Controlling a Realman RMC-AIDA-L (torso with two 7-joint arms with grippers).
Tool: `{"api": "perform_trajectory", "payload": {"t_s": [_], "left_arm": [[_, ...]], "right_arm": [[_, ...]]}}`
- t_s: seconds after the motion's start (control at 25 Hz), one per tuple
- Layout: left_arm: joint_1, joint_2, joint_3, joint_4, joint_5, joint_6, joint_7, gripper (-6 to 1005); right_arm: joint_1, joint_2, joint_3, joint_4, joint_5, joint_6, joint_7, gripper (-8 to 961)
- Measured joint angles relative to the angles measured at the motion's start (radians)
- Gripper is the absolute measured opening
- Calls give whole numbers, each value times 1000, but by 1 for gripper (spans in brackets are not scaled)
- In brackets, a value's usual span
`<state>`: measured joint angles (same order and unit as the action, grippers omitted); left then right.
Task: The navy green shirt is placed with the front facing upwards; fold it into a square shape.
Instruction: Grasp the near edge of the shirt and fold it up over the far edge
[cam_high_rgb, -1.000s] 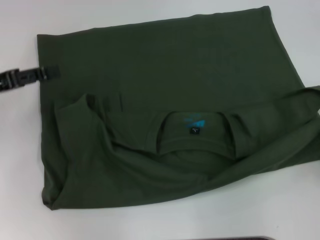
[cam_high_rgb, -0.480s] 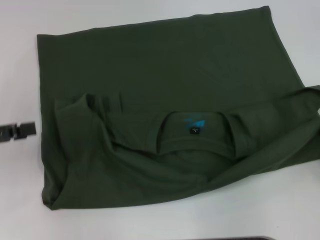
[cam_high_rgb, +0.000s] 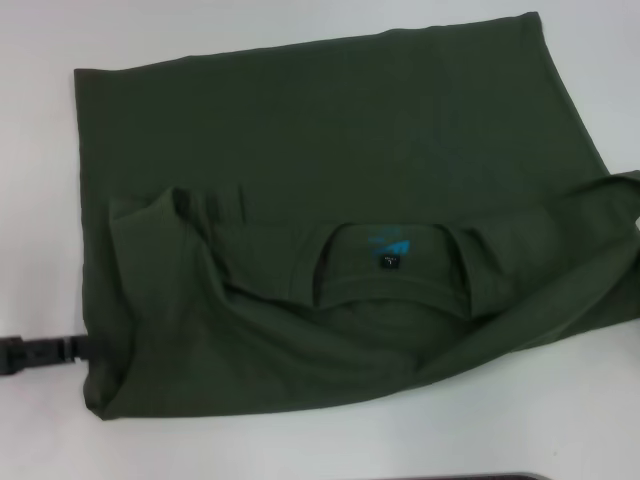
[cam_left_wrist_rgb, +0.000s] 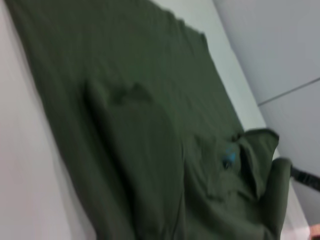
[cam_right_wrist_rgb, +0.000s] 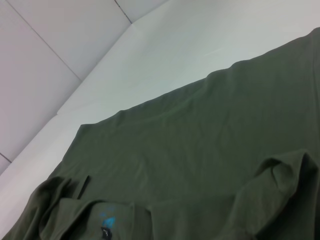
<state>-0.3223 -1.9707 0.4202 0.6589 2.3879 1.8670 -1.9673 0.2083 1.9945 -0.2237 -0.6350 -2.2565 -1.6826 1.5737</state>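
The navy green shirt (cam_high_rgb: 330, 130) lies on the white table, its top part folded down over the body. The ribbed collar (cam_high_rgb: 330, 290) and the black neck tag (cam_high_rgb: 388, 262) with teal print face up near the middle. My left gripper (cam_high_rgb: 75, 347) comes in low from the left, its tip at the shirt's left edge close to the near left corner. In the left wrist view the shirt (cam_left_wrist_rgb: 125, 100) ends in a raised fold, and a black piece of my right gripper (cam_left_wrist_rgb: 305, 179) shows just beyond it. The right wrist view looks across the shirt (cam_right_wrist_rgb: 225, 125).
Bare white table (cam_high_rgb: 300, 440) lies along the near side and to the left of the shirt. A dark strip (cam_high_rgb: 460, 477) runs along the bottom edge of the head view. The shirt's right side runs out of that view.
My left gripper has moved from the shirt's far left edge along the side toward me, down to its near left corner. The shirt has not shifted.
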Motion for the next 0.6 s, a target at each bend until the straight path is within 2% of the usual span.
{"api": "perform_trajectory", "payload": {"t_s": [0.2,0.6], "left_arm": [[-3,-27,15,-6,48,-18,29,951],[-4,-40,53,-18,49,-39,43,951]], "right_arm": [[-1,1,0,1,0,-1,0,43],[0,1,-3,2,0,-2,0,43]]}}
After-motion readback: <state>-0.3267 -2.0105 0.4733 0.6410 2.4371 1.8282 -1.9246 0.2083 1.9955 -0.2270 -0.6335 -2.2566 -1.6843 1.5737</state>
